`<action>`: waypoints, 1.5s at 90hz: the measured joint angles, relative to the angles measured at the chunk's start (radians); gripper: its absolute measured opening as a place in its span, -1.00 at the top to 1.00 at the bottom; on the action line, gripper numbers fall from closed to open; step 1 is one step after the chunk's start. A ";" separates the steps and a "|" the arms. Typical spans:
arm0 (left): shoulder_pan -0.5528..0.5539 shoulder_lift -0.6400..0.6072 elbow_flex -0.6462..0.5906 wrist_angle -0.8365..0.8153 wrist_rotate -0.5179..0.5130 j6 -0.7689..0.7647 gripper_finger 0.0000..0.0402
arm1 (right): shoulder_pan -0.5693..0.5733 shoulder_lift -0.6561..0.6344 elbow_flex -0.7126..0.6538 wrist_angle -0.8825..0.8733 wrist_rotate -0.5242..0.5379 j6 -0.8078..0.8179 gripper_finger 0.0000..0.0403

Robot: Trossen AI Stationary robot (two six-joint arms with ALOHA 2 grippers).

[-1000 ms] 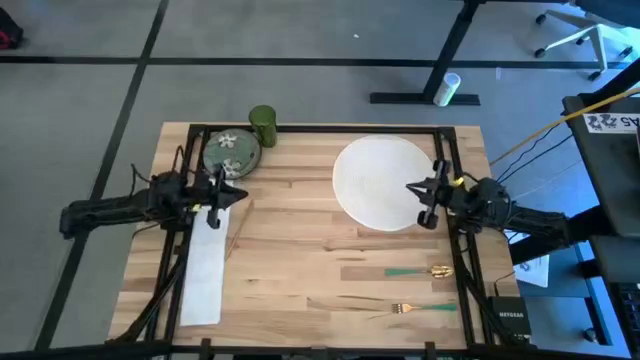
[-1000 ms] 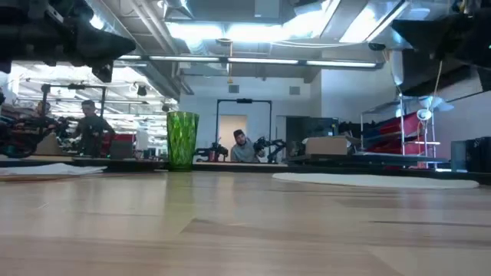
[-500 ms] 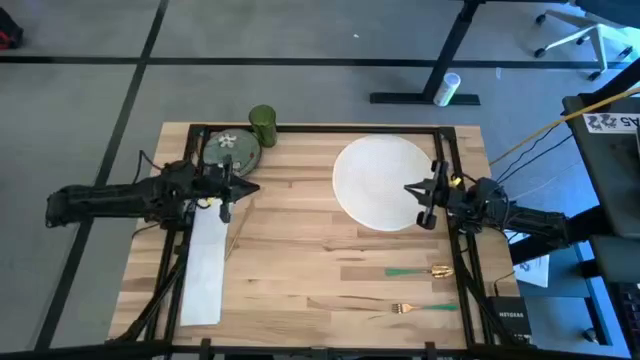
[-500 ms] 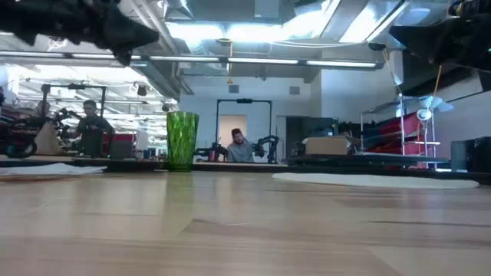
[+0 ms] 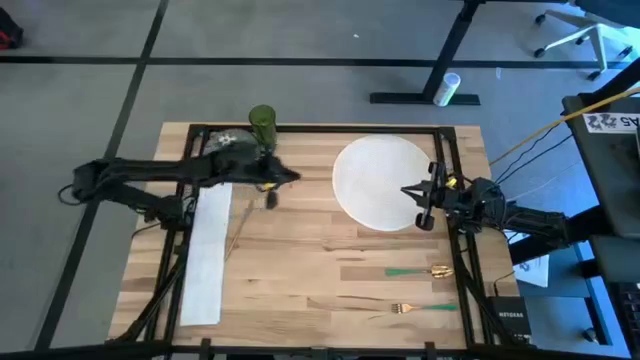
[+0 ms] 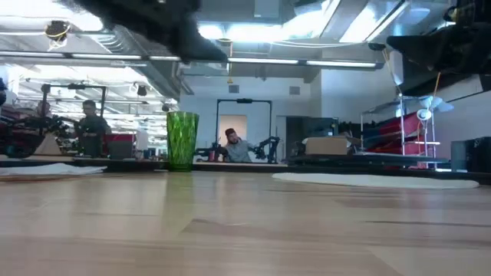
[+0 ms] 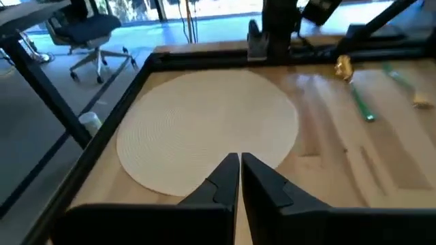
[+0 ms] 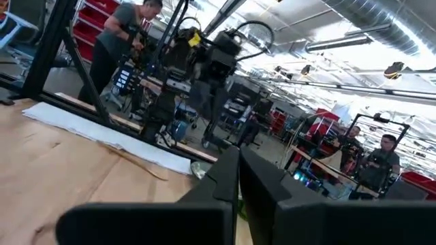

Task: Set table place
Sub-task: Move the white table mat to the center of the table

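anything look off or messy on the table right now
Nothing spilled or broken. The pieces just lie scattered: the placemat is bare, the fork and spoon lie crosswise near the front right, and the cup stands at the far edge. The left hand hovers mid-table, shut and empty; the right hand waits at the placemat's edge.

High view looks straight down; low view skims the table (image 5: 320,250); both show it.

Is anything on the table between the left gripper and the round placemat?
Nothing visible does. The left gripper, fingers shut, hangs over bare table wood, and the strip from it to the round placemat shows only planks.
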 joint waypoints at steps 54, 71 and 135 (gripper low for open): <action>0.042 0.424 0.190 0.068 0.000 0.134 1.00 | 0.000 0.031 0.165 -0.299 0.037 0.059 1.00; 0.045 0.480 0.191 0.112 0.000 0.152 1.00 | 0.000 0.182 0.275 -0.469 0.114 0.096 1.00; -0.029 0.798 0.431 0.028 -0.086 0.278 1.00 | 0.001 0.869 0.762 -0.797 0.123 -0.002 1.00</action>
